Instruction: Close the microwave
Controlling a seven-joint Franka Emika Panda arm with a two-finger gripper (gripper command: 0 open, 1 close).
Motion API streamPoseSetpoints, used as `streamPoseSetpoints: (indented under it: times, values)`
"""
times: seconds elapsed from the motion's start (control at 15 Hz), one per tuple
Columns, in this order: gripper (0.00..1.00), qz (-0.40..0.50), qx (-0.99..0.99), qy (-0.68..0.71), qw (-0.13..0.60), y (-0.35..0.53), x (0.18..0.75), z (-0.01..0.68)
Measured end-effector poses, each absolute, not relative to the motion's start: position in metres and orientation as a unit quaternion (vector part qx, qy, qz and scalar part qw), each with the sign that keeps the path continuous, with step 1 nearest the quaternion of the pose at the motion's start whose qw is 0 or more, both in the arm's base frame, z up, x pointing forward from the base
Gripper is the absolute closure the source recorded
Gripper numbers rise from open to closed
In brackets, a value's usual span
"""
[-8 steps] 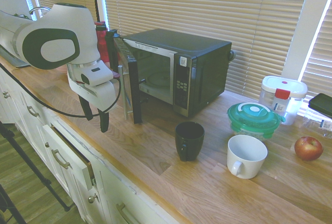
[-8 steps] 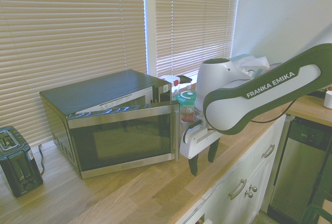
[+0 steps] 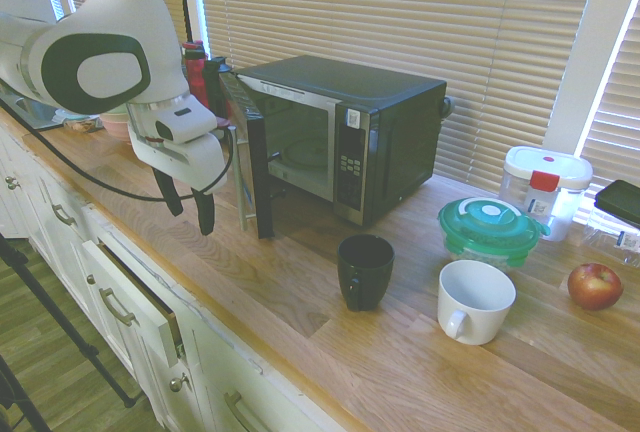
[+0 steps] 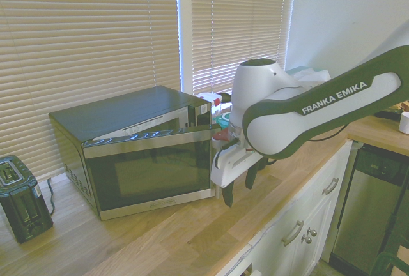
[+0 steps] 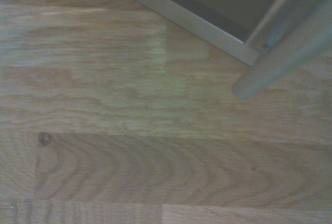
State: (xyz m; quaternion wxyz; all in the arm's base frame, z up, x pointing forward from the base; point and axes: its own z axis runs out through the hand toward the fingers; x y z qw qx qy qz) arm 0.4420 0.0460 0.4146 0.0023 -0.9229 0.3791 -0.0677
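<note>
Our released black-fingered hand (image 3: 190,214) above the pale wooden counter (image 3: 300,317), our boxy black microwave (image 3: 345,137) beside it, silver-trimmed dark glass door (image 4: 153,172) ajar.

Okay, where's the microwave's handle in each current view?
First exterior view: the handle, left of centre, before the open door.
Second exterior view: right of centre, at the door's right edge.
Wrist view: upper right, a blurred bar.
Shared landmark: the microwave door, seen in all three.
</note>
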Motion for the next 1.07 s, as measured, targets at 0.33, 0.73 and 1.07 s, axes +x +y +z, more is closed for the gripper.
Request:
streamPoseSetpoints:
  times: [0.33, 0.73, 1.07]
  values:
    - [0.0, -0.076, -0.926, 0.37, -0.01, 0.078, 0.455, 0.442]
    - [0.0, -0.082, -0.931, 0.353, -0.029, 0.133, 0.482, 0.467]
    - [0.0, -0.09, -0.928, 0.361, -0.023, 0.124, 0.525, 0.481]
